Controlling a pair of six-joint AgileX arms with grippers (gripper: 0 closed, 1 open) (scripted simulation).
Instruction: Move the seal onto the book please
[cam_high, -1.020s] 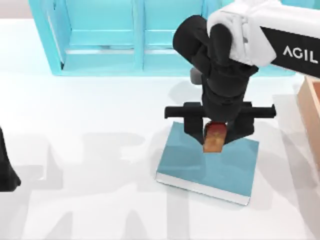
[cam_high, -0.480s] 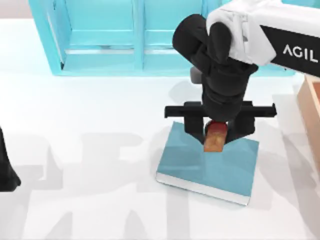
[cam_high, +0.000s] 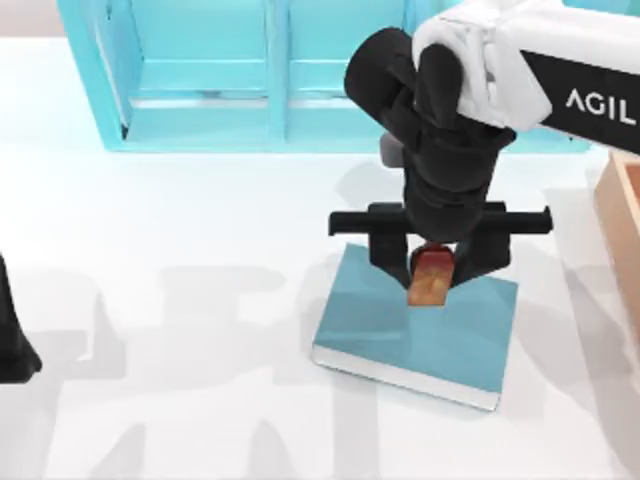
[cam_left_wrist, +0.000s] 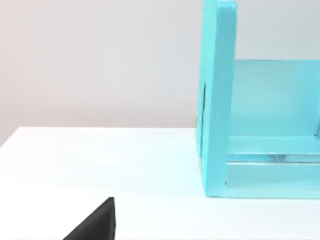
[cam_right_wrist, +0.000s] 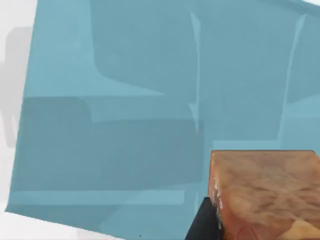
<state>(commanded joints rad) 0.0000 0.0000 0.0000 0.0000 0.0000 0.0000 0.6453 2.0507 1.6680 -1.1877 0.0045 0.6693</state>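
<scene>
Your right gripper (cam_high: 431, 272) has its jaws clenched on the seal (cam_high: 428, 279), right of frame centre over the far part of the book (cam_high: 400, 335). You can read "AGIL" on the right arm (cam_high: 560, 70), upper right. The turquoise shelf (cam_high: 200, 90) stands on the bench (cam_high: 180, 300) behind. Your left arm (cam_high: 12, 335) sits at the left edge.

Bare tabletop (cam_high: 180, 330) lies open left of and near the book (cam_high: 410, 335), while the shelf (cam_high: 250, 75) blocks the far side and a wooden box (cam_high: 622, 215) the right.
</scene>
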